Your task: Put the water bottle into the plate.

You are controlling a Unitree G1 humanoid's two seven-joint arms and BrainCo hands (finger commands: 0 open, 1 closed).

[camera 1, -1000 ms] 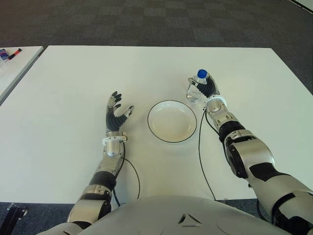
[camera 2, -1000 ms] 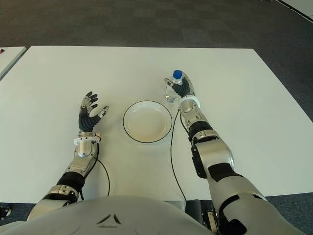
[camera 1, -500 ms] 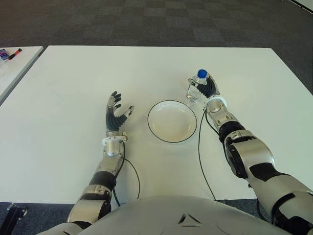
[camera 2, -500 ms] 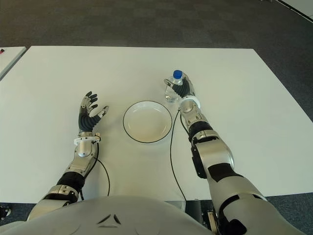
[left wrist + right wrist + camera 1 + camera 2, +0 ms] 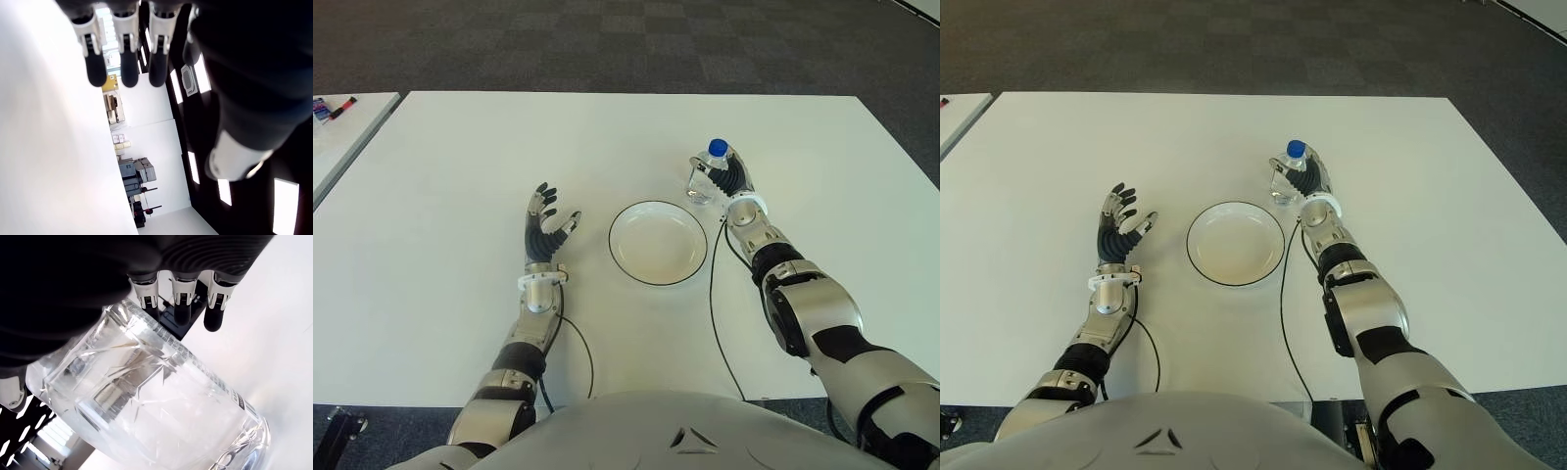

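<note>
Right hand (image 5: 728, 180) is open around the upright water bottle (image 5: 703, 179) beside the plate (image 5: 658, 243); wrist view confirms fingers not closed; left hand (image 5: 546, 231) spread.

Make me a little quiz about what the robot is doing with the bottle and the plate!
1. True or false: the water bottle already lies in the plate.
2. Which hand is at the bottle? A) the left hand B) the right hand
3. Fill the gap: the bottle's cap is ____.

Key:
1. False. The bottle stands upright on the white table, just beyond the plate's right rim, and the plate holds nothing.
2. B. The right hand's fingers are open around the bottle; the left hand shows open to the left of the plate, holding nothing.
3. Blue.
</note>
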